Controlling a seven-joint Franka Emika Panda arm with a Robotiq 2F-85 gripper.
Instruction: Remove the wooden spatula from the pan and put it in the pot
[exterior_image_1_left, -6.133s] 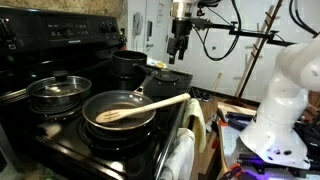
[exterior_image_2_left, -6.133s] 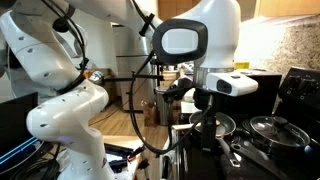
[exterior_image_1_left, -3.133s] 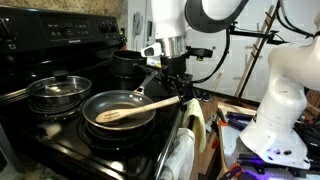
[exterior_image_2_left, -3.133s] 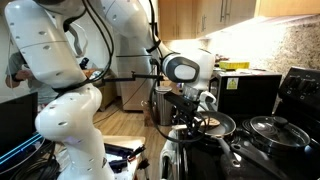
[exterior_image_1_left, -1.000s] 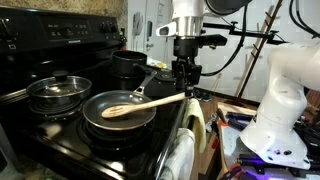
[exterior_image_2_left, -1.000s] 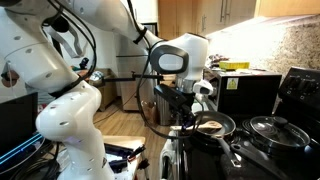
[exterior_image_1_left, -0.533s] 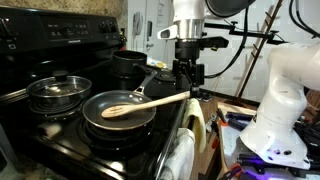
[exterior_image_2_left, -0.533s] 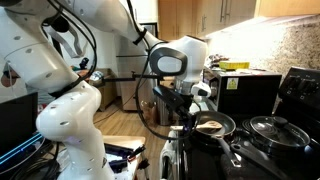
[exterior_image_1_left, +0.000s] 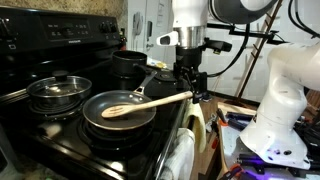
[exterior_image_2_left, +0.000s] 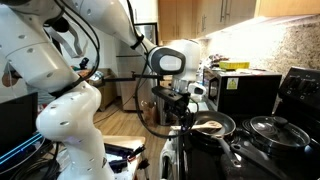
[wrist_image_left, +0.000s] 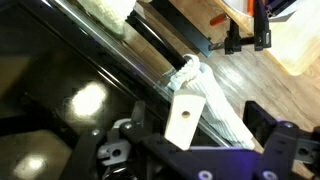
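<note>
Right under the gripper (exterior_image_1_left: 189, 88) is the handle end of the wooden spatula (exterior_image_1_left: 150, 102).

It is long, slim and light tan, with a flat round head. The head is over the dark inside of the pan (exterior_image_1_left: 138, 121), far from the gripper. The long handle runs out over the pan's rim and tilts up a bit toward the gripper. In the wrist view the handle end sits between the jaws, but they do not pinch it. The pot (exterior_image_1_left: 130, 62) is black and deep, well away from the gripper, near the back of the stove (exterior_image_1_left: 60, 140).
</note>
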